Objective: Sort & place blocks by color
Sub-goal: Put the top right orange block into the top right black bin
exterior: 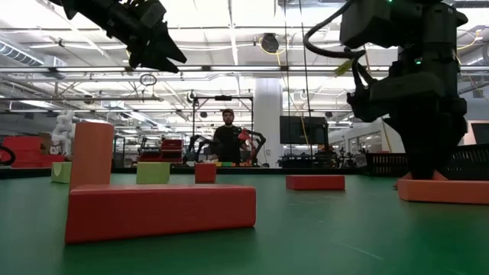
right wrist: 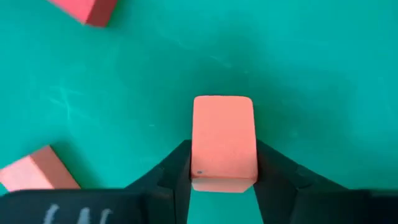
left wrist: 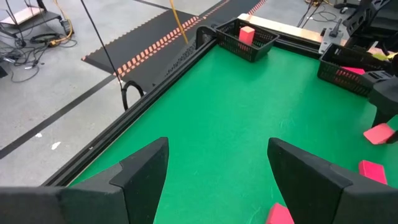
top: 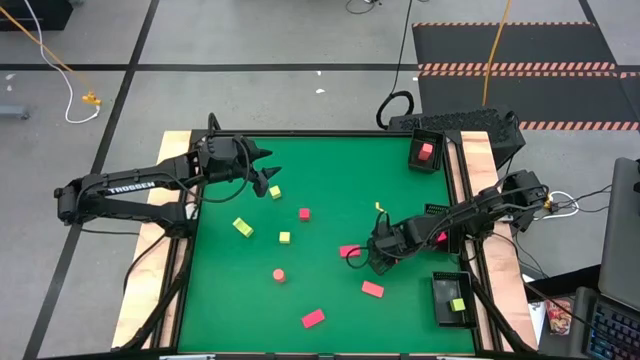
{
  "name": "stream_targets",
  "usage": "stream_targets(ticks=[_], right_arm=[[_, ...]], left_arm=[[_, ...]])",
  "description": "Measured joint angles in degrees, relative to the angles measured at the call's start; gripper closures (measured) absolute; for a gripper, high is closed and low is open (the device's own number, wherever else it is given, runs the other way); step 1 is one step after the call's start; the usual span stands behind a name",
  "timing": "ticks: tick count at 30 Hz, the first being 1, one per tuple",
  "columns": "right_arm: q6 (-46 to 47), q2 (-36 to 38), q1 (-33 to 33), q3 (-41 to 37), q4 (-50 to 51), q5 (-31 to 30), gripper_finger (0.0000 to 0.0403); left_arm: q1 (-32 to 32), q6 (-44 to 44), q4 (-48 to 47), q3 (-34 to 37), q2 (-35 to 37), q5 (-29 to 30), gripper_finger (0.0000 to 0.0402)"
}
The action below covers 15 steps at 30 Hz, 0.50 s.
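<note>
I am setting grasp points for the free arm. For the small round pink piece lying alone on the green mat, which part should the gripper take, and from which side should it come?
Take the round pink piece across its curved side wall, coming straight down from above. It stands upright with its round face up but is small, so a level approach would probably scrape the green mat. Nothing lies close around it, so the open left gripper could close from any direction.

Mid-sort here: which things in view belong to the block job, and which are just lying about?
Job:
pink brick between the right pincer fingers
loose pink blocks and yellow-green blocks
black trays
left pincer, open, raised

Lying about:
cable loop beyond the table
person in the room
</note>
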<state>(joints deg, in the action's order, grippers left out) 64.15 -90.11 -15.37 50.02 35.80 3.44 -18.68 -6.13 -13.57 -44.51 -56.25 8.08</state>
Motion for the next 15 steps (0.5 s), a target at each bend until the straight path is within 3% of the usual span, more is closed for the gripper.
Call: stream_targets(ticks=[6, 15], right_arm=[[-9.98, 3.08, 6.01, 2.17, 0.78, -2.10, 0.0283], [-29.43, 11.50, 25.76, 5.27, 5.49, -16.97, 0.0283]], left_arm=[[0.01, 0.00, 0.41, 0.00, 0.00, 0.00, 0.0128], [0.00, -0.02, 1.56, 0.00, 0.00, 0.00, 0.0128]])
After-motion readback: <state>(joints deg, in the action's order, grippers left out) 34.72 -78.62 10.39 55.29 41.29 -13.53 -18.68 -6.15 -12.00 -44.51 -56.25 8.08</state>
